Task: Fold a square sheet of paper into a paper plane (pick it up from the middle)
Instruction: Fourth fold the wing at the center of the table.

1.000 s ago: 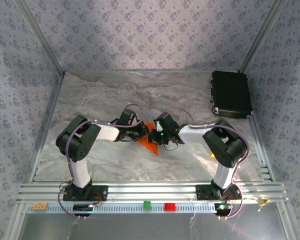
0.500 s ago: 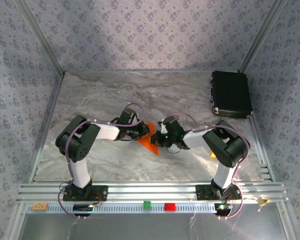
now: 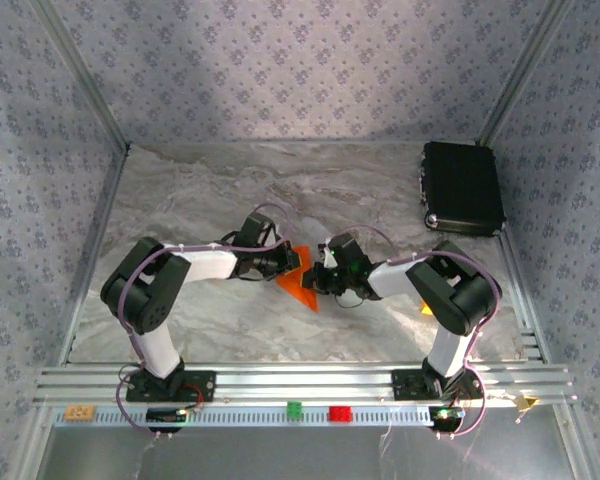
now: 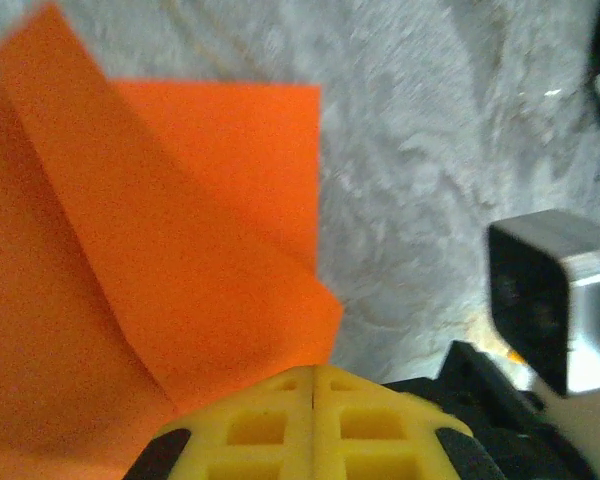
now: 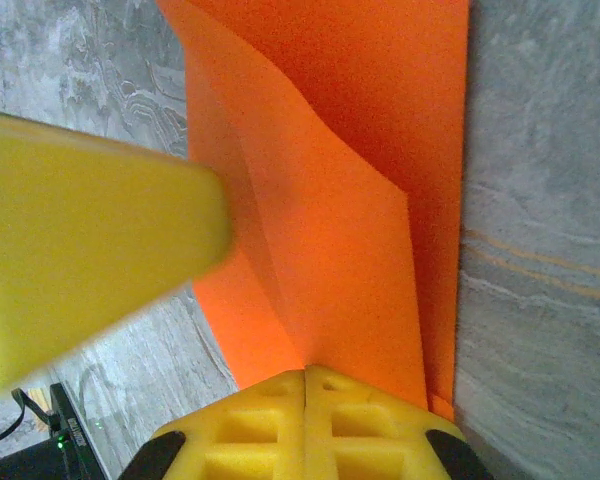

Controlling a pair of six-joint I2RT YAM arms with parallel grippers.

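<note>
1. Nearest, at 6 o'clock in the top view, a green block (image 3: 294, 408) and a red block (image 3: 339, 412) sit on the front rail
2. A small yellow-orange block (image 3: 423, 308) lies on the table (image 3: 200, 200) at about 4 o'clock, just beside the right arm
3. The orange paper (image 3: 298, 285) (image 4: 180, 250) (image 5: 360, 200) lies near the table's centre, partly folded, one flap raised, its tip pointing to 6 o'clock
4. The right gripper (image 3: 315, 280) (image 5: 306, 375) reaches in from 3 o'clock, yellow pads clenched on the paper's edge, whose layers fan out from the seam
5. The left gripper (image 3: 292, 262) (image 4: 313, 375) reaches in from 9 o'clock, pads pressed tight together, just above the paper
6. Farthest, a black box (image 3: 463, 187) rests at 2 o'clock
</note>
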